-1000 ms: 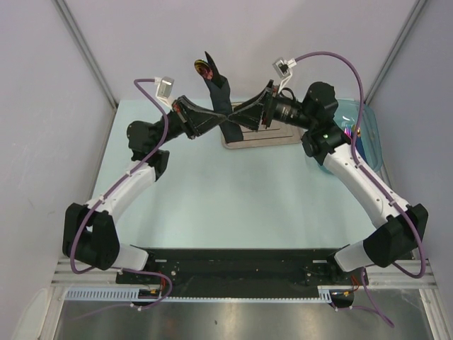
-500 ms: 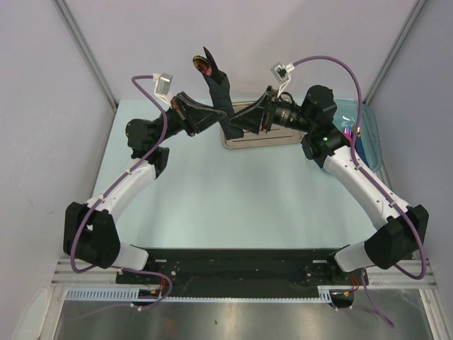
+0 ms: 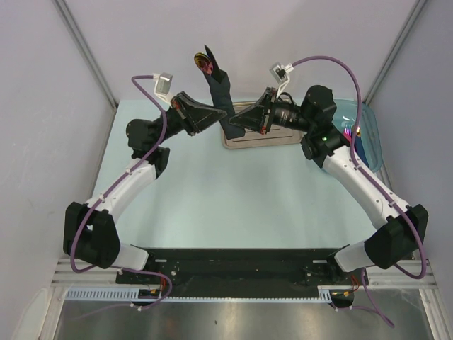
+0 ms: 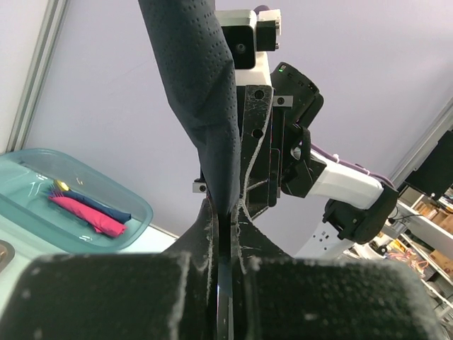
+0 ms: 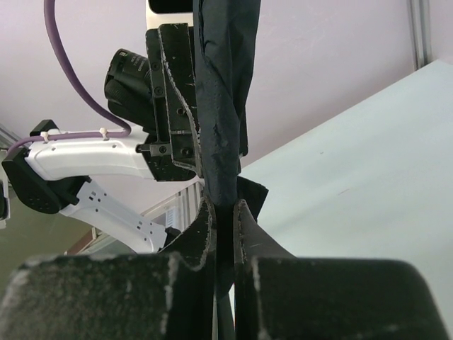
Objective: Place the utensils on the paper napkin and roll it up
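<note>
I see the pale green counter filling the middle of the top view, with the steel tray at its far edge, upper centre. Above the tray, the paper napkin stands rolled and upright in the air. My left gripper and right gripper both clamp its lower end from opposite sides. The utensils poke from its top, one orange-red end showing.

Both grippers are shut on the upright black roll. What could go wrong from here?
The paper napkin is pinched only near its lower end by the left gripper and right gripper, close together; opposing pulls could tear it. A loose flap hangs out, so the roll may unwind. The utensils stick out on top and could slip free if tilted.
</note>
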`<state>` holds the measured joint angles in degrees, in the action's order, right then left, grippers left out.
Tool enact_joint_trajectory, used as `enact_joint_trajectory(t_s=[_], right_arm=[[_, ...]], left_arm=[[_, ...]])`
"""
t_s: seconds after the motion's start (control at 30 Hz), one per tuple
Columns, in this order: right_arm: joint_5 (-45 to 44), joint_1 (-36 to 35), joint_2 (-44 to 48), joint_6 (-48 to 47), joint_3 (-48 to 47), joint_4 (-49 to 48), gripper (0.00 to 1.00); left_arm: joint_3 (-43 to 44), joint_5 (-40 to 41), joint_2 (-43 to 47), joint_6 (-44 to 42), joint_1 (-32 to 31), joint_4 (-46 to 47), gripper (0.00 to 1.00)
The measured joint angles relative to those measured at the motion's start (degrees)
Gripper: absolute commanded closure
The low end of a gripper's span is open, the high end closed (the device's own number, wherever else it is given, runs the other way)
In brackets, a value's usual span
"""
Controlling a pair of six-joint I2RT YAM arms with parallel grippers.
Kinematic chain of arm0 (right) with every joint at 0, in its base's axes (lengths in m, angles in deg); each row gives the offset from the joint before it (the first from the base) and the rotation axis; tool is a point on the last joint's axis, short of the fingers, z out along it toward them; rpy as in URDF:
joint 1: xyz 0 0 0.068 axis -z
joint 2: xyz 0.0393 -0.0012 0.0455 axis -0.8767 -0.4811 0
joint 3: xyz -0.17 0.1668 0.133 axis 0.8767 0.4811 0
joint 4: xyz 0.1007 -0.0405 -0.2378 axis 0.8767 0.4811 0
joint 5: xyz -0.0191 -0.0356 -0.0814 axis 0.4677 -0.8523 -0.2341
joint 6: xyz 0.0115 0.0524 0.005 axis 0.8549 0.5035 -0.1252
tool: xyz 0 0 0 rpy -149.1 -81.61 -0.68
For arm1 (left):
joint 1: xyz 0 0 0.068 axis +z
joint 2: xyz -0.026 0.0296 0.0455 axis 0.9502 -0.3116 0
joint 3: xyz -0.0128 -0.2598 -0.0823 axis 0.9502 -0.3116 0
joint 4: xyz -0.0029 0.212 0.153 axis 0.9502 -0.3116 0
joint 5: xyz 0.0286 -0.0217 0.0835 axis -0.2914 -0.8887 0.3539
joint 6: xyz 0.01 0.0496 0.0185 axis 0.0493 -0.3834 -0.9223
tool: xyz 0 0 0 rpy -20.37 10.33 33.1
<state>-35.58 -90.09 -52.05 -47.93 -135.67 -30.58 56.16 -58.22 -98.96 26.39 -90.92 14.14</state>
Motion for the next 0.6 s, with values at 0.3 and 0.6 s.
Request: enact_joint_trajectory(t_s=[0.3,0.6], right_arm=[[0.2,2.32,0.0,0.92,-0.07,2.03,1.0],[0.52,10.67,0.15,0.98,0.07,5.88,1.0]], left_arm=[[0.0,0.96,-0.31,-0.85,-0.2,-0.83,0.38],[0.0,1.79,-0.24,-5.99,0.15,-6.95,0.1]])
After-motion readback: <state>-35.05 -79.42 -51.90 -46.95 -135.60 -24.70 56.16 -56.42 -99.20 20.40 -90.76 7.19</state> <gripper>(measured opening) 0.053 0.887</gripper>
